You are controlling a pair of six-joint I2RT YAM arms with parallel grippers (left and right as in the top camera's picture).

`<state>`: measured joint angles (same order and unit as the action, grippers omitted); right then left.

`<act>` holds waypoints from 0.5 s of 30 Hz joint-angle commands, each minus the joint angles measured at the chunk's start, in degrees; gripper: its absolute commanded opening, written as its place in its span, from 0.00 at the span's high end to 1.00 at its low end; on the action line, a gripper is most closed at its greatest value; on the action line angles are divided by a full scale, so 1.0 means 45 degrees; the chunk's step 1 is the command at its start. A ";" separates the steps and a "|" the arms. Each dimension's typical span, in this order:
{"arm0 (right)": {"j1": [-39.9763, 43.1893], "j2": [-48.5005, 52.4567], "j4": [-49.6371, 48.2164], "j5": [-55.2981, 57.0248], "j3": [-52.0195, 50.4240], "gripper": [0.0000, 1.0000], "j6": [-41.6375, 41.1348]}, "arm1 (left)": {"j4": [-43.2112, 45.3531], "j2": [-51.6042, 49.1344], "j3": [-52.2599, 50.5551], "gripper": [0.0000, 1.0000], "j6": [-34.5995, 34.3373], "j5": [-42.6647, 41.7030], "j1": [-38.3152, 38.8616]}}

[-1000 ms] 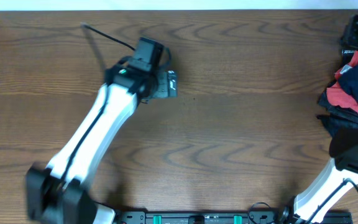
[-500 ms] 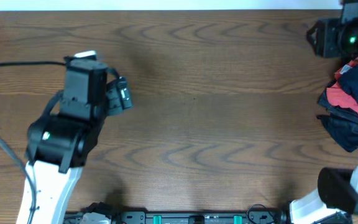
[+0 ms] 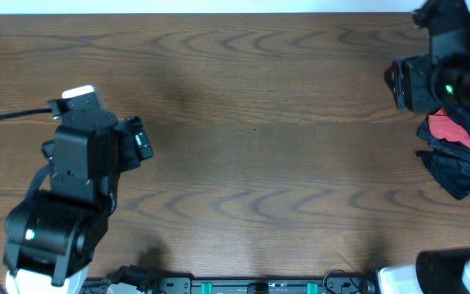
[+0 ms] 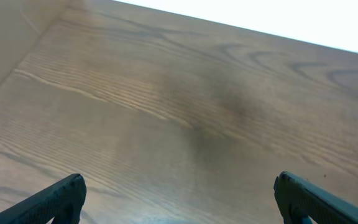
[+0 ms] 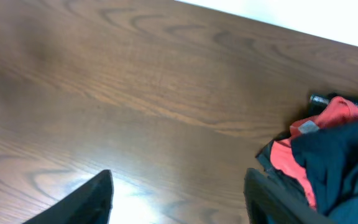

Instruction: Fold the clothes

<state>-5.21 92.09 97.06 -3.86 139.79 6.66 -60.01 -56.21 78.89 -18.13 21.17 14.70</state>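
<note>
Lying in a crumpled heap at the far right edge of the table, the clothes are showing no fold yet, with some red cloth bunched among the navy. The right gripper is hovering near the heap, jaws spread wide and holding nothing. The left gripper is hanging well apart over the wood, equally wide and empty. By this reckoning, the grasping, the spreading flat and every fold are waiting to be done.

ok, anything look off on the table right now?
Only the clothes: a crumpled heap at the table's far right, red showing among the navy, nothing spread flat for folding. The left tool and right tool are both open and empty, over bare wood.
</note>
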 commanded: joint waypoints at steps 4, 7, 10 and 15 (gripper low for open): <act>-0.0097 -0.1569 0.0044 0.0345 0.0078 0.11 -0.0481 | -0.0053 0.0816 0.0214 0.02 0.0078 0.0651 -0.0073; -0.0097 -0.2123 0.0049 0.0325 0.0078 0.01 -0.0767 | -0.0053 0.1166 0.0214 0.02 0.0078 0.0651 -0.0073; -0.0097 -0.2642 0.0053 -0.0024 0.0078 0.01 -0.1001 | -0.0151 0.1569 0.0214 0.02 0.0078 0.0651 -0.0073; -0.0097 -0.3293 0.0053 -0.1413 0.0073 0.01 -0.0991 | -0.0597 0.2331 0.0214 0.02 0.0073 0.0646 -0.0073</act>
<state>-5.28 78.32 97.10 -5.96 139.81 3.29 -61.91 -47.72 78.89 -18.13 22.90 14.70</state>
